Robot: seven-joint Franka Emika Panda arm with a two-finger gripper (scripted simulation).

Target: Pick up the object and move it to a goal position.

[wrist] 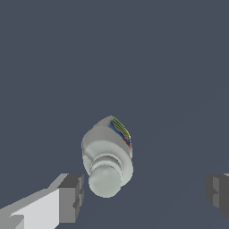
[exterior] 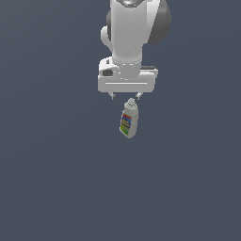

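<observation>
The object (exterior: 128, 121) is a small white bottle with a narrow capped neck and a blue, red, yellow and green label. In the exterior view it sits just below my gripper (exterior: 126, 96), its cap end pointing toward the fingers. The wrist view looks down onto the bottle's (wrist: 107, 154) cap and shoulders. My gripper (wrist: 145, 194) is open, with one finger (wrist: 71, 197) close beside the cap and the other finger (wrist: 218, 192) far off. Nothing is held, and I see no finger touching the bottle.
A plain dark grey surface (exterior: 56, 179) fills both views around the bottle. No other objects or edges show. The arm's white wrist and body (exterior: 128, 42) stand over the gripper.
</observation>
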